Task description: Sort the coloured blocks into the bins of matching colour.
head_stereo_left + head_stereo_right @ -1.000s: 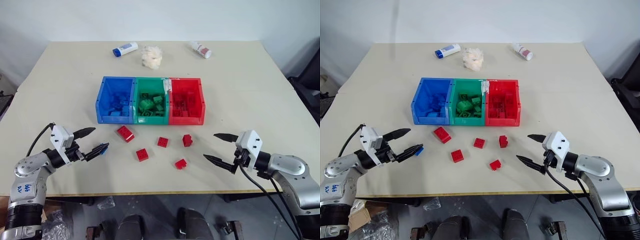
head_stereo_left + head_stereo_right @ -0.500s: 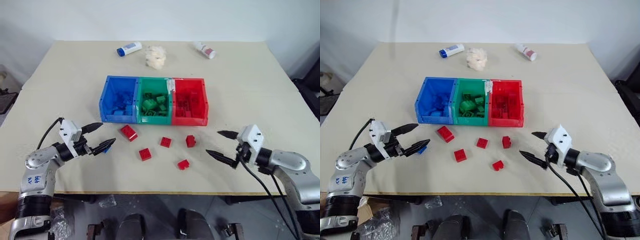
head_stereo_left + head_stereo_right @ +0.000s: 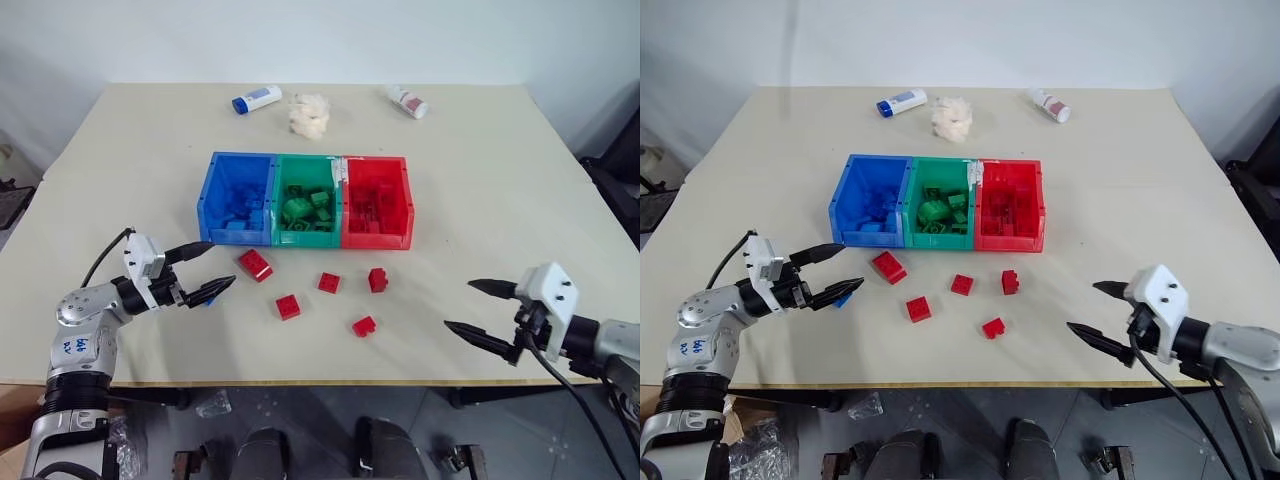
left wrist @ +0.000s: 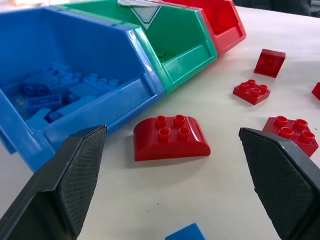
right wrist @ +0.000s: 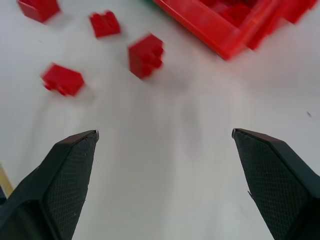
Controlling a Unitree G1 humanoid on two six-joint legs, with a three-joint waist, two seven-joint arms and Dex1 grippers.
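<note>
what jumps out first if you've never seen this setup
The three joined bins, blue, green and red, sit mid-table, already holding bricks. In front of them five red bricks lie scattered, and a small blue brick lies by the open left gripper. The right gripper is open near the table's front edge.

5 loose red blocks (image 3: 289,307) before 3 bins (image 3: 306,240)
</note>
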